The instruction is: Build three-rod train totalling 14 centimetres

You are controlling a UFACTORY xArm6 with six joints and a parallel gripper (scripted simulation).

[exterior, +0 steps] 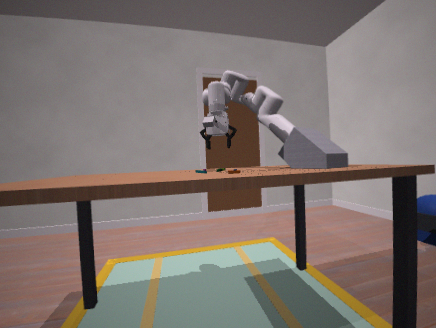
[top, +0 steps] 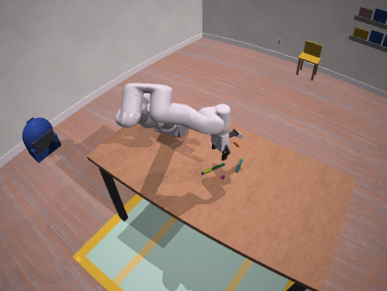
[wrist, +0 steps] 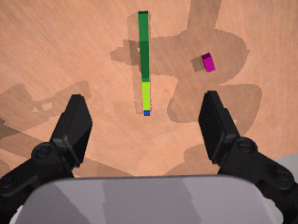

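Note:
A green rod (wrist: 144, 45) (top: 217, 167), a lime rod (wrist: 146, 95) (top: 209, 170) and a blue rod (wrist: 146, 113) (top: 202, 173) lie flat on the table, end to end in that order in what looks like one straight line. No gap shows between them at this size. My gripper (exterior: 218, 146) (wrist: 144, 106) is wide open and empty, clear above the table, with the row between its fingers in the wrist view. A magenta rod (wrist: 209, 63) (top: 223, 176) lies apart, to the right of the row in the wrist view.
A turquoise rod (top: 240, 165) (exterior: 201, 171) lies apart, beyond the green end of the row. An orange rod (top: 236, 144) (exterior: 234, 171) lies farther off, near the table's back edge in the top view. Shadows of the arm cross the wooden table (top: 284, 200).

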